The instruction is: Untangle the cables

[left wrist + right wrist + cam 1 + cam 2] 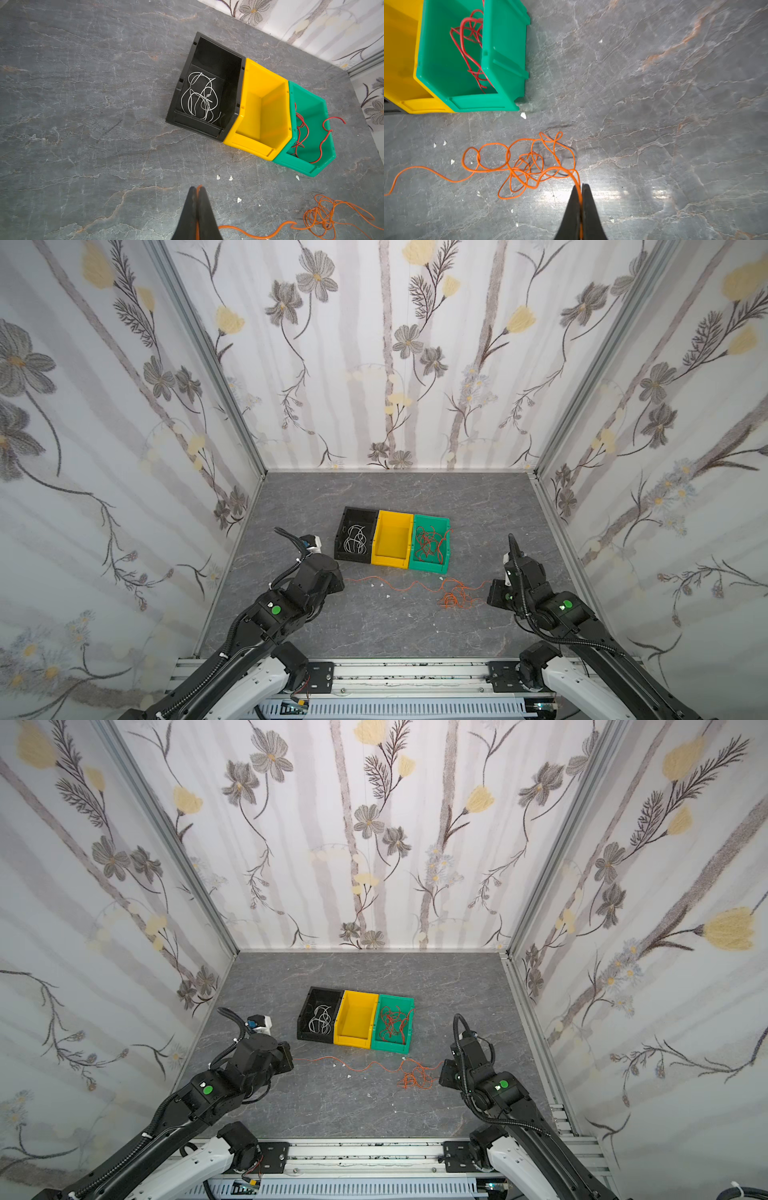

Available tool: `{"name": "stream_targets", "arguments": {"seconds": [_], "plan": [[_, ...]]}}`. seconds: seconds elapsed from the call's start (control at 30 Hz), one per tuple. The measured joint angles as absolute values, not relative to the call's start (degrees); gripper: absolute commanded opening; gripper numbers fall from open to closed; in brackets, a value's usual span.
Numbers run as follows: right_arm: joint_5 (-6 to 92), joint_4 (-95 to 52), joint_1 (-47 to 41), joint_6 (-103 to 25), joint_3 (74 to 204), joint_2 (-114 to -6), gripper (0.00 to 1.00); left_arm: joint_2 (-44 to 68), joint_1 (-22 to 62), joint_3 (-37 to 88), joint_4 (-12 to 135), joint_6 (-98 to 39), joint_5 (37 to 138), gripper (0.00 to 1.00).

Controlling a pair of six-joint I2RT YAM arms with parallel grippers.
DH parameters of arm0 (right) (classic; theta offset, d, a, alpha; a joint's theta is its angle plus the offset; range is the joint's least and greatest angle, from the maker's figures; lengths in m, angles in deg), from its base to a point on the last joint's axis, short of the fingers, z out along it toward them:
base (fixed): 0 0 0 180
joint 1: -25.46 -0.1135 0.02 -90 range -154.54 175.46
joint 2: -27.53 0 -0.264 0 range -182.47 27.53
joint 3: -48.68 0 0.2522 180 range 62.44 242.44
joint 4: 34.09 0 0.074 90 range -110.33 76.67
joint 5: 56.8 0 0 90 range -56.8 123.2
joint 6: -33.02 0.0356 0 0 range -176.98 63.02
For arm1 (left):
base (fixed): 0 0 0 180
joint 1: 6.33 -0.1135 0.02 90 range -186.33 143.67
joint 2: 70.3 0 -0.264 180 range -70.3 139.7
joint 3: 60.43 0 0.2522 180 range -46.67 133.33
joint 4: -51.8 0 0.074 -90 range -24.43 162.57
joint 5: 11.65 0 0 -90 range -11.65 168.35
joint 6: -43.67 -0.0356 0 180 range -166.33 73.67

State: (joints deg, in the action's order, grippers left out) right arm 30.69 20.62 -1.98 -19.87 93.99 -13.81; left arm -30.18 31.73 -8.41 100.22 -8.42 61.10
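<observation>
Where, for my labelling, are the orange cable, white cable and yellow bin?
orange cable (517, 171), right wrist view, tangled middle.
white cable (207, 96), left wrist view, central knot.
yellow bin (249, 146), left wrist view, front wall.

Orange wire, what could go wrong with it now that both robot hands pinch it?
The left gripper and the right gripper are both shut on the orange cable. Pulling the ends apart might tighten its clump of loops near the right gripper into a knot. The cable is also very thin, so it might slip out of the jaws.
</observation>
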Motion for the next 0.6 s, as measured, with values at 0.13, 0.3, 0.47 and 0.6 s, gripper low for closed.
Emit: {"name": "stream_targets", "arguments": {"seconds": [0.13, 0.3, 0.47, 0.6], "plan": [[38.3, 15.9, -2.7, -20.2, 92.1, -15.3, 0.12, -29.0, 31.4, -8.4, 98.6, -8.9, 65.0, 0.00], [42.3, 11.5, -5.8, -20.6, 91.9, -19.0, 0.14, -24.7, 31.4, -8.8, 94.4, -9.1, 70.6, 0.00], [42.4, 8.3, -10.0, -20.4, 91.4, -23.1, 0.16, -20.6, 32.3, -10.9, 91.1, -9.0, 74.0, 0.05], [42.2, 6.4, -12.7, -19.9, 91.7, -26.0, 0.26, -18.1, 33.0, -11.4, 90.7, -9.0, 73.6, 0.17]]}}
